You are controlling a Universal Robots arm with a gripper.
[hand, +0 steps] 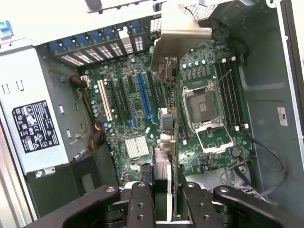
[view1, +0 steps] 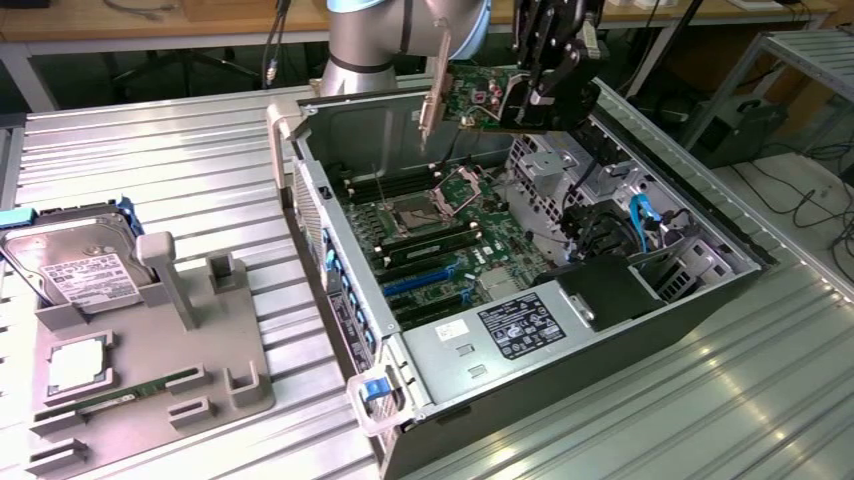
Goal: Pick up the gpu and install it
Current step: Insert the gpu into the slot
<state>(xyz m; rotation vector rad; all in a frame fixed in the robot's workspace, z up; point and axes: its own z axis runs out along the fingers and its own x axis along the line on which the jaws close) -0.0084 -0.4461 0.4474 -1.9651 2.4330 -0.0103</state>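
The gpu (view1: 487, 100) hangs above the back of the open computer case (view1: 400, 360), its green circuit board facing the exterior view and its silver bracket (view1: 434, 90) pointing down at the exterior view's left. My gripper (view1: 554, 85) is shut on the card's other end. In the wrist view the gpu (hand: 167, 142) runs edge-on away from my gripper (hand: 165, 209), and its bracket (hand: 183, 35) hovers over the motherboard near the blue expansion slot (hand: 145, 97). The card is well above the board and touches nothing.
Inside the case are the open CPU socket (view1: 461, 185), the power supply (view1: 527, 325) and cables (view1: 641, 225). On the exterior view's left, a grey holder (view1: 200, 400) carries a hard drive (view1: 80, 265), a RAM stick (view1: 120, 395) and a CPU (view1: 78, 365).
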